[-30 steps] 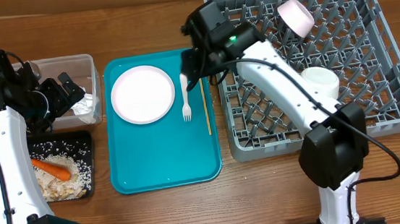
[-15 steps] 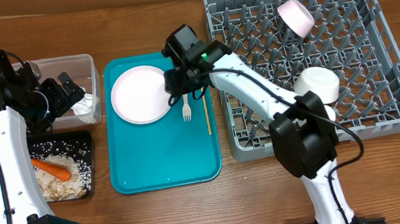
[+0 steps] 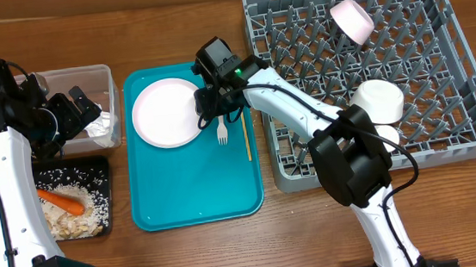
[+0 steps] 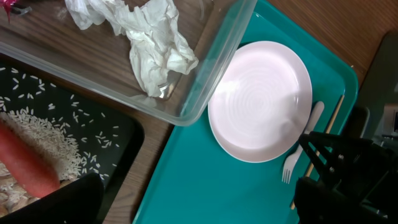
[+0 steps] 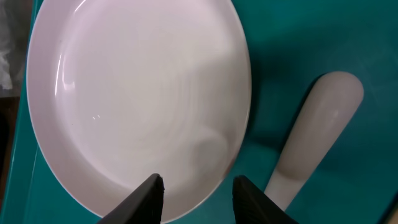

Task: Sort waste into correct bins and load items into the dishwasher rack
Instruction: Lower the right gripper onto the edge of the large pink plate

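The white plate (image 3: 168,113) lies on a teal serving tray (image 3: 191,189), with the white fork (image 3: 221,128) and the thin wooden stick (image 3: 246,133) to its right. My right gripper (image 3: 207,110) is open low over the plate's right edge; in the right wrist view the gripper (image 5: 199,193) straddles the rim of the plate (image 5: 137,93), with the fork handle (image 5: 317,130) beside it. My left gripper (image 3: 76,113) is open and empty over the clear tub (image 3: 103,76), which holds crumpled tissue (image 4: 152,43). The black tray (image 3: 98,167) holds a carrot (image 3: 62,199) and rice (image 3: 77,218).
The grey rack (image 3: 467,87) stands at the right with a tilted bowl (image 3: 351,18) and another white bowl (image 3: 379,98) in it. A bit of red wrapper (image 4: 12,6) shows in the tub's corner. My right arm stretches from the rack's front across to the tray.
My right gripper has moved left from above the fork to the plate's right edge and come lower. The left arm has not moved.
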